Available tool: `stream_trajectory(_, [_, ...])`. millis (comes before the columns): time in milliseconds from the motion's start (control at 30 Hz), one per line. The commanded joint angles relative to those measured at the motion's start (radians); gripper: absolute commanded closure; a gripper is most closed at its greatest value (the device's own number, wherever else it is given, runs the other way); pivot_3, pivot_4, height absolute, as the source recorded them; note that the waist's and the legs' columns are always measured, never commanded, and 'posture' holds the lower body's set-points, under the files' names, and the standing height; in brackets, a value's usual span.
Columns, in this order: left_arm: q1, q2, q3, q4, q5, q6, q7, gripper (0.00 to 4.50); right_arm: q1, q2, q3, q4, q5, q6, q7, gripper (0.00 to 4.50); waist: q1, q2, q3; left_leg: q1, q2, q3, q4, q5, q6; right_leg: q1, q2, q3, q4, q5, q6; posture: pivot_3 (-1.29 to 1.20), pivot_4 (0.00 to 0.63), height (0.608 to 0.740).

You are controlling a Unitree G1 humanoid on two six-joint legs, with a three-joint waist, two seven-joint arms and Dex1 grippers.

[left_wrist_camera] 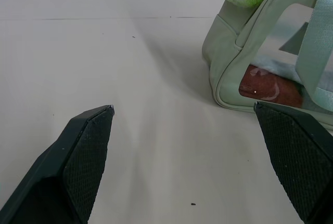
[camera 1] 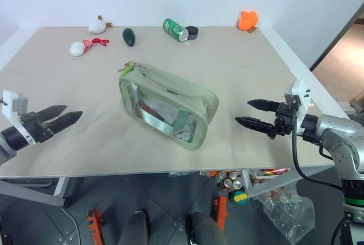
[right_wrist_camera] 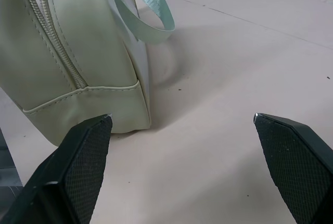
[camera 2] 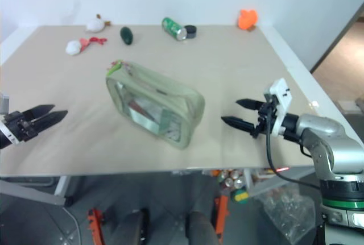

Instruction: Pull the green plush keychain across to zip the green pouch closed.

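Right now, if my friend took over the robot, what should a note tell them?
Left gripper: open, empty, hovering left of the green pouch.
Right gripper: open, empty, hovering right of it.
The pouch lies mid-table; the green plush keychain sits at its far-left end.
Done: nothing gripped yet.
Left: grasp the keychain and pull it along the zipper towards the pouch's right end.

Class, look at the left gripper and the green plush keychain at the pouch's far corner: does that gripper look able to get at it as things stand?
Probably yes. The left gripper is open, with bare table between it and the green plush keychain, which sits exposed on the green pouch at its far-left end.
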Motion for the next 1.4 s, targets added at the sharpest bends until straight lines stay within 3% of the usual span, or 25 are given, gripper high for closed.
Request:
stream_trajectory(33, [0.005,0.018,0.013,-0.043,0.000,-0.007,0.001,0.04,-0.015,-0.017,-0.018,-0.029,0.002,-0.015,0.005,0.00,0.000,0.000,0.000,0.000,0.000,0.000,0.000,0.000,0.000,0.000,0.000,0.000,0.000,0.000,0.000,0.00,0.150,0.740])
stream_trajectory(200, [0.019,0.021,-0.044,-0.142,0.036,-0.013,0.012,0.04,-0.051,-0.017,-0.004,-0.045,0.005,0.002,0.002,0.00,0.000,0.000,0.000,0.000,0.000,0.000,0.000,0.000,0.000,0.000,0.000,0.001,0.000,0.000,0.000,0.00,0.150,0.740])
stream_trajectory(467, [-0.074,0.061,-0.058,-0.347,-0.075,0.065,-0.033,0.04,-0.140,-0.025,0.029,-0.078,0.037,0.050,0.038,0.00,0.000,0.000,0.000,0.000,0.000,0.001,0.002,0.000,0.000,0.000,0.001,0.001,0.001,0.001,0.001,0.00,0.150,0.740])
stream_trajectory(633, [-0.115,0.093,-0.081,-0.458,-0.153,0.099,-0.099,0.04,-0.231,-0.006,0.114,-0.077,0.014,0.040,0.078,0.00,-0.003,0.000,0.000,0.000,0.000,0.002,0.002,0.000,0.000,0.000,0.001,0.003,0.001,0.001,0.001,0.00,0.150,0.740])
stream_trajectory(867, [-0.167,0.082,-0.099,-0.549,-0.249,0.140,-0.093,0.04,-0.326,0.040,0.212,-0.031,-0.023,0.003,0.124,0.00,-0.003,0.000,0.000,0.000,0.000,0.002,0.003,0.000,0.000,0.000,0.001,0.004,0.001,0.001,0.002,0.00,0.150,0.740])
stream_trajectory(1133, [-0.148,0.069,-0.101,-0.573,-0.265,0.134,-0.059,0.04,-0.344,0.076,0.265,0.038,-0.100,-0.082,0.155,0.00,-0.003,0.000,0.000,0.000,0.000,0.003,0.005,0.000,0.000,0.000,0.002,0.005,0.001,0.002,0.003,0.00,0.150,0.740])
stream_trajectory(1400, [-0.136,0.064,-0.090,-0.586,-0.282,0.128,-0.033,0.00,-0.347,0.086,0.248,0.083,-0.112,-0.123,0.186,2.58,-0.002,0.000,0.000,0.000,0.000,0.004,0.006,0.000,0.000,0.000,0.002,0.006,0.002,0.003,0.004,0.00,0.150,0.740])
